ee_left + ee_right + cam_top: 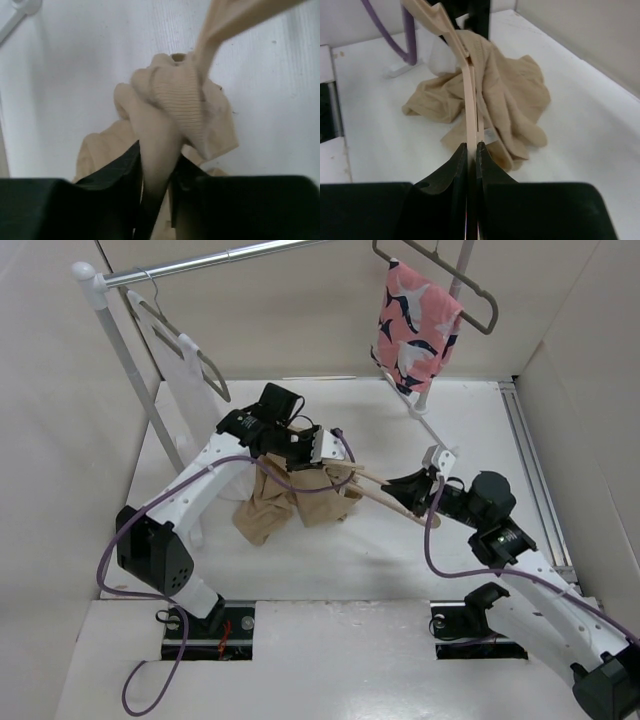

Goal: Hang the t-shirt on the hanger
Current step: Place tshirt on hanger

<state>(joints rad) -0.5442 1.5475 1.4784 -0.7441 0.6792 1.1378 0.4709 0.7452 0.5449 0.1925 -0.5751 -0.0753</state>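
The hanger (385, 495) is clamped by the right gripper (418, 498), its long axis pointing left into the t-shirt (272, 508). The t-shirt lies crumpled at the worktop's (400, 570) middle, with a fold pinched by the left gripper (318, 468).

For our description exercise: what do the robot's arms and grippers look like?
The left arm and right arm have white links and black joints, with a purple cable looping along each. The left gripper and right gripper have two black tapered fingers.

You have bright, even light with soft shadows on the white table (400, 560); your left wrist view blurs, its fingers (110, 175) dark.
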